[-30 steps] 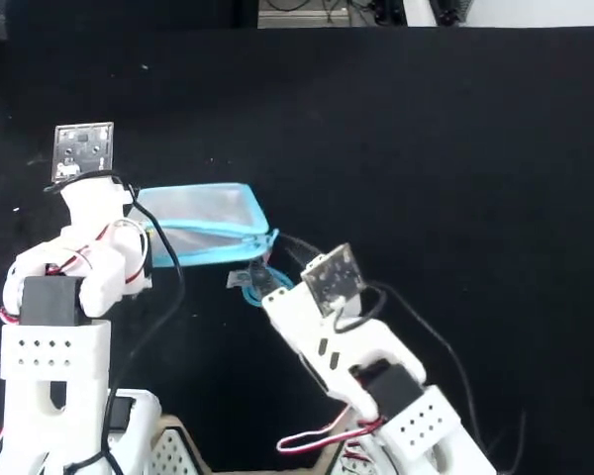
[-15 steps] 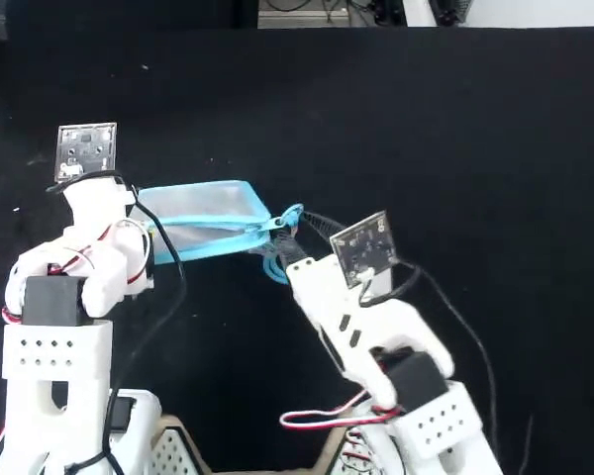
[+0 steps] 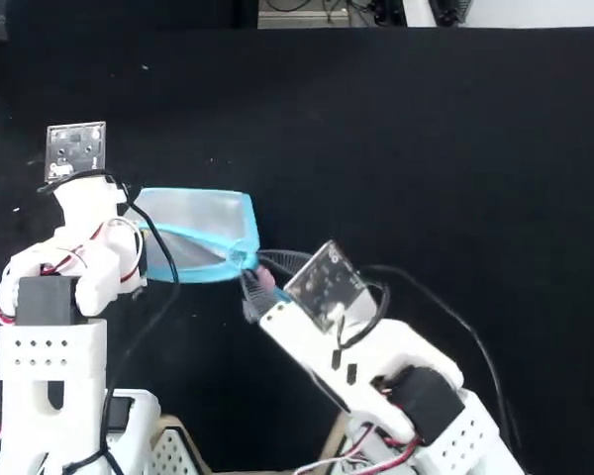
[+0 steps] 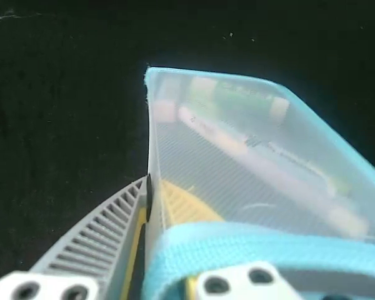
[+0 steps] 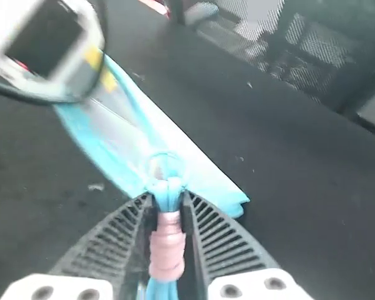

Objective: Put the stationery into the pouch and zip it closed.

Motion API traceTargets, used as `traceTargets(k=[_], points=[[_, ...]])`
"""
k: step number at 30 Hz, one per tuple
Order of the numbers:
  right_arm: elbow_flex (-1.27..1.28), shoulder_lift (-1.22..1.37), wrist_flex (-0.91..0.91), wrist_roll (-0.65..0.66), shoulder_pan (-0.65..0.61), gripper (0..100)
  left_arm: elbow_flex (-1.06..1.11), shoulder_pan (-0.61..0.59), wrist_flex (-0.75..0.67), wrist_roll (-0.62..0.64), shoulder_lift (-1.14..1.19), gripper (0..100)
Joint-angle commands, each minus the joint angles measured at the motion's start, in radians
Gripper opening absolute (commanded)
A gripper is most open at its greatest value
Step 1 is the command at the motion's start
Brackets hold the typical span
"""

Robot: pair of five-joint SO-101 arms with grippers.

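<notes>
1. Pouch [image 3: 196,226]: pale mesh with blue trim, over the black table [image 3: 426,148]. I see it in the gap between my two arms, closer to the left one.
2. Left gripper [image 4: 151,197] is clamped on the pouch's end seam. The grey ribbed finger sits outside, and the yellow-padded one shows through the mesh from the other side.
3. Stationery [image 4: 250,147] is inside the pouch. Through the mesh I make out one long pale pen-like item lying lengthwise, plus green and tan shapes at the far end that are too blurred to name.
4. Right gripper [image 5: 167,203] is pinched tight on the zipper pull [image 5: 167,240], a blue cord with a pink bead. The cord runs out past the fingertips to a small ring [image 5: 162,164] on the pouch's blue edge.
5. From the high view, the right gripper meets the pouch at its near right corner and the left gripper holds the opposite end.
6. A dark wedge shows between the blue edges along the pouch's near side; I cannot tell how far the zip is drawn.
</notes>
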Motion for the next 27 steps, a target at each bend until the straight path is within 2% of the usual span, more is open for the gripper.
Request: traceTargets(k=[1, 8, 27], points=[[-0.044, 0.010, 0.002, 0.014, -0.044, 1.3, -0.012, -0.001, 0.003, -0.005, 0.003, 3], [-0.030, 0.010, 0.046, 0.009, -0.055, 14.8, -0.012, 0.005, 0.003, -0.005, 0.003, 3], [0.097, 0.008, -0.006, 0.017, -0.083, 14.9, -0.012, -0.001, 0.003, -0.005, 0.003, 3]])
